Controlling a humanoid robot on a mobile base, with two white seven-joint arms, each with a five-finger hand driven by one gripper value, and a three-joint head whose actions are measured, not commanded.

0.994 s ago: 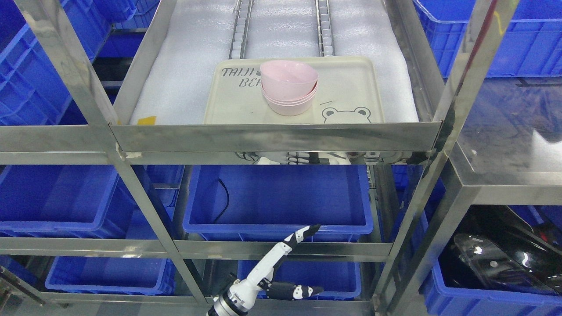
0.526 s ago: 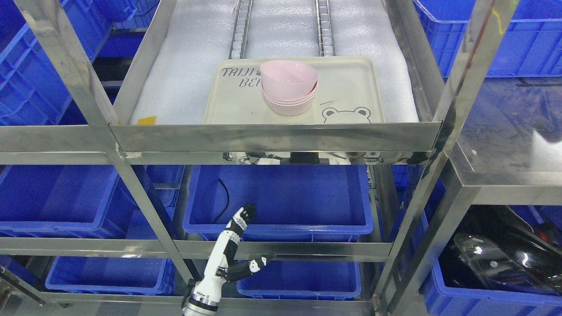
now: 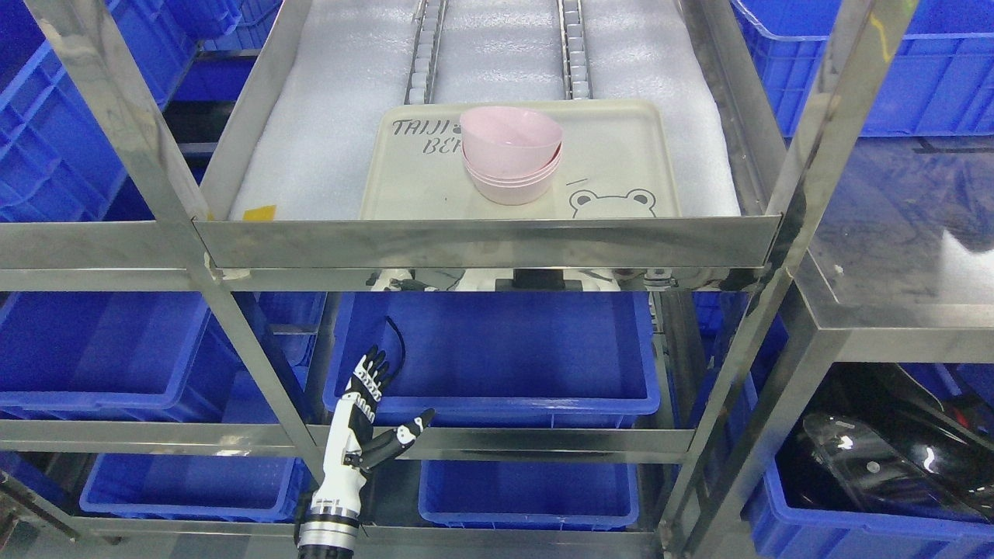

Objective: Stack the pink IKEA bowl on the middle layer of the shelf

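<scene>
Head view: the pink bowls (image 3: 510, 155) are seen nested in a stack on the cream tray (image 3: 621, 167), near its left-middle, on the shelf (image 3: 481, 242) layer lined with white foam (image 3: 326, 140). Open tray is left to the right of the stack, up to the raised rim. Below, the left robot hand (image 3: 365, 423) is held upright before a blue bin (image 3: 497, 365) — fingers spread wide, nothing grasped.

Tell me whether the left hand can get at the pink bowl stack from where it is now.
Probably not directly: the left hand sits below the shelf's front rail, with the pink bowl stack above it.
</scene>
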